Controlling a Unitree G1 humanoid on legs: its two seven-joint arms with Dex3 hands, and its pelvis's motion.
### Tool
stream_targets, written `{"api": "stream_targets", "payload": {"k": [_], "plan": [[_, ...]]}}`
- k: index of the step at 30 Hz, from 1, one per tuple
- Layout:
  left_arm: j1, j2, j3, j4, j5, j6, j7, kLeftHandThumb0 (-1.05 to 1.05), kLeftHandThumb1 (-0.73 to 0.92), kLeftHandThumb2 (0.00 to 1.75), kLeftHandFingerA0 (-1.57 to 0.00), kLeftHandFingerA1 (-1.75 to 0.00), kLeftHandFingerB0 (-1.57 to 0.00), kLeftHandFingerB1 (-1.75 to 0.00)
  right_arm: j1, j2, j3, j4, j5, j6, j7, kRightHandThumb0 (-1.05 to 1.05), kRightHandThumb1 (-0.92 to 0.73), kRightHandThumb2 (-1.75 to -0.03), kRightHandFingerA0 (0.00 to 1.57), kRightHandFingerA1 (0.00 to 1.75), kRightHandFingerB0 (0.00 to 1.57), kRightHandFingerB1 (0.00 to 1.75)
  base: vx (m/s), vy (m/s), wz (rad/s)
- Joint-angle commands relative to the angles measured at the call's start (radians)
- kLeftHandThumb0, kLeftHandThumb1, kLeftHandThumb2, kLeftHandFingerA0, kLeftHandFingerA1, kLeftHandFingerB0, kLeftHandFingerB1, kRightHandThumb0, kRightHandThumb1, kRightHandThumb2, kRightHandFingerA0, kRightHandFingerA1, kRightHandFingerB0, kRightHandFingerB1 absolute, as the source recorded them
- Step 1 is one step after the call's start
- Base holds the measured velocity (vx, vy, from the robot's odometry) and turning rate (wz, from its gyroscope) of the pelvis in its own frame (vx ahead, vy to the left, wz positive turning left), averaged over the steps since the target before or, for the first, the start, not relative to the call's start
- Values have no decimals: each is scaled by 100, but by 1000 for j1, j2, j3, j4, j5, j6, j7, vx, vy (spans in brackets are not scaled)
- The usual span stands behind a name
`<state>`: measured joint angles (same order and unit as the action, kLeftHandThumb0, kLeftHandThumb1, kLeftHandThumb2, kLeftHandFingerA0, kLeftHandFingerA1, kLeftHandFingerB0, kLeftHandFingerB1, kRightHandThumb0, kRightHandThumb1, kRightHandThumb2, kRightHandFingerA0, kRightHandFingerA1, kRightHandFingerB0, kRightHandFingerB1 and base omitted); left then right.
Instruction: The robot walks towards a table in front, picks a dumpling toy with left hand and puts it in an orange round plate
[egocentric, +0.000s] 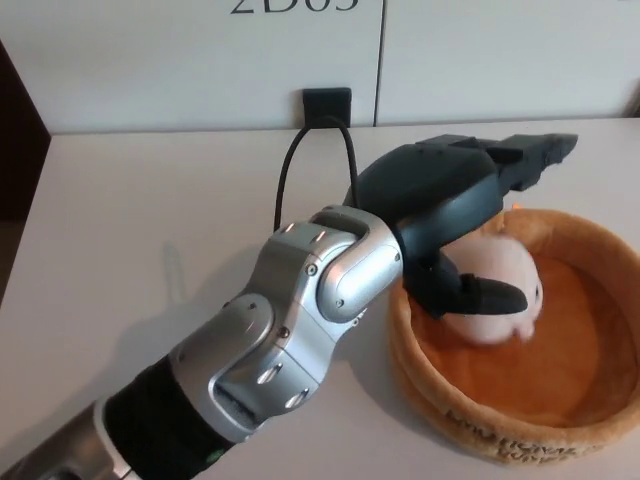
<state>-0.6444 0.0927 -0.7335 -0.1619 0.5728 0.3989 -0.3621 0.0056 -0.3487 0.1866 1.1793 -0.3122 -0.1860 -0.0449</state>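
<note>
You are looking down at a pale table (130, 230) that is filling most of the head view, with a white panelled wall (200, 60) running along its far edge and a small black socket plate (327, 107) sitting at the foot of that wall. Your robot's left arm (300, 320) is reaching in from the lower left, its silver wrist casing crossing the middle of the picture, and a black cable (300, 165) is looping up from it toward the socket plate. On the right, the orange round plate (520, 435), a soft plush dish with a raised rim and dark lettering on its near wall, is resting on the table and running off the right edge. The left hand (470, 210) is hanging over the plate's left side with its fingers spread apart: two thick fingers (535, 155) are pointing out past the far rim, and the thumb (490, 297) is lying low in front of the toy. The dumpling toy (505, 270), cream-coloured and somewhat blurred, is sitting inside the plate near its left wall, just under the palm; you cannot tell whether the thumb is touching it, but nothing is gripping it. The right hand is out of view.
</note>
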Motion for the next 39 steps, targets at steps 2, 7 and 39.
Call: {"api": "stream_targets", "payload": {"k": [2, 7, 39], "plan": [[1, 26, 4, -42, 29, 49, -102, -105, 70, 115, -2, -11, 0, -7, -8, -6, 7, 6, -8, 16, -2, 1, -48, -54, 81, 72, 47, 40, 0, 0, 0], [-8, 37, 24, -42, 22, 45, -128, -105, 73, 117, -1, -12, 0, -6, -32, -10, 9, 10, -11, 23, 2, 1, -49, -54, 81, 71, 46, 40, 0, 0, 0], [1702, 150, 1267, -763, -1043, -691, -658, -44, 54, 56, -41, -40, -46, -35, 50, -17, 27, 31, -16, 31, 5, 1, -50, -53, 79, 62, 47, 41, 0, 0, 0]]}}
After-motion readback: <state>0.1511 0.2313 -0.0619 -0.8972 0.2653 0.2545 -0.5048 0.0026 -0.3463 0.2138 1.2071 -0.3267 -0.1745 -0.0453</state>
